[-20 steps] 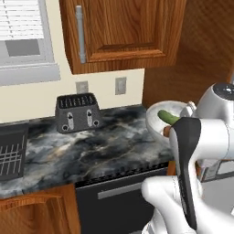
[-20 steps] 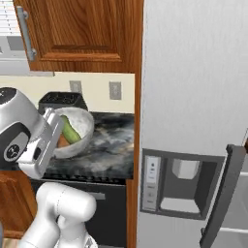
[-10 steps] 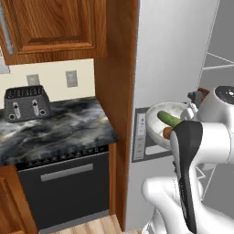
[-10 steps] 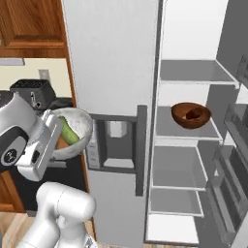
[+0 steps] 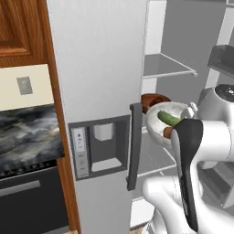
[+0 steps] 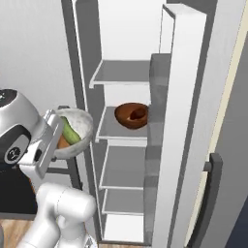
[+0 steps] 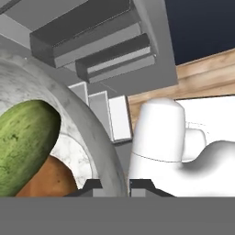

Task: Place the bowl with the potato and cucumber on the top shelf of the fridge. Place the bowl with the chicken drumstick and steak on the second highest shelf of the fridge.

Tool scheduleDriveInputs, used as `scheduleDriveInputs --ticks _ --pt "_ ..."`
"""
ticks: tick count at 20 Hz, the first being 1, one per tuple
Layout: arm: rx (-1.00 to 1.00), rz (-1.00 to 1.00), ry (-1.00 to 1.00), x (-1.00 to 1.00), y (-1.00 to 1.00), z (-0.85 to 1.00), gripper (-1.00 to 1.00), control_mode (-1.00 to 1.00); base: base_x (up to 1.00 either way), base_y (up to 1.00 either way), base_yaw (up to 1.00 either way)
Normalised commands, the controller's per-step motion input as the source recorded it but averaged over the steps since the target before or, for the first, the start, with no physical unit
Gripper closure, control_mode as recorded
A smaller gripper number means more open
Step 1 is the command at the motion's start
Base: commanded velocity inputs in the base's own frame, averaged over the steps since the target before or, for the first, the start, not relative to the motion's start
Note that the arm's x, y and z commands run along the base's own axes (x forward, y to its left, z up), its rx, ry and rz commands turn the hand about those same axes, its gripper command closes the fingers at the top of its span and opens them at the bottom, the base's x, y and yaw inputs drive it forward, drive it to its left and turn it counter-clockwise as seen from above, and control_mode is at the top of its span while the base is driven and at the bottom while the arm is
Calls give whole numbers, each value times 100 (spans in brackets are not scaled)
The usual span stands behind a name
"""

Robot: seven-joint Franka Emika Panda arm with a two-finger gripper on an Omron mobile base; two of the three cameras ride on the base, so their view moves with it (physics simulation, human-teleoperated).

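Stone bowl with cucumber and potato, rim pinched in the closed claw, now carried from the surface to the open fridge, top shelf apparently vacant, brown bowl already shelved below.

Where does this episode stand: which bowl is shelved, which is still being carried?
Done: the brown bowl sits on the second highest shelf. In hand: the gripper is clamped on the rim of the grey speckled bowl holding the cucumber and potato, outside the open fridge. Left: setting it on the bare top shelf.
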Motion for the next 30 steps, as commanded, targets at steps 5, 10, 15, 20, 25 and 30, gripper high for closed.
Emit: scheduleDriveInputs --ticks 5,10,15,20,25,30 --pt "0 0 0 0 0 0 100 100 38 -36 6" --pt "0 0 0 0 0 0 100 100 52 -41 0" --pt "0 0 0 0 0 0 100 100 57 -41 0" --pt "-1 0 -1 13 0 5 100 -100 53 -7 0" --pt "-7 2 -15 37 0 49 100 -100 0 0 0" --pt "-10 2 -21 43 0 56 100 -100 0 0 0"
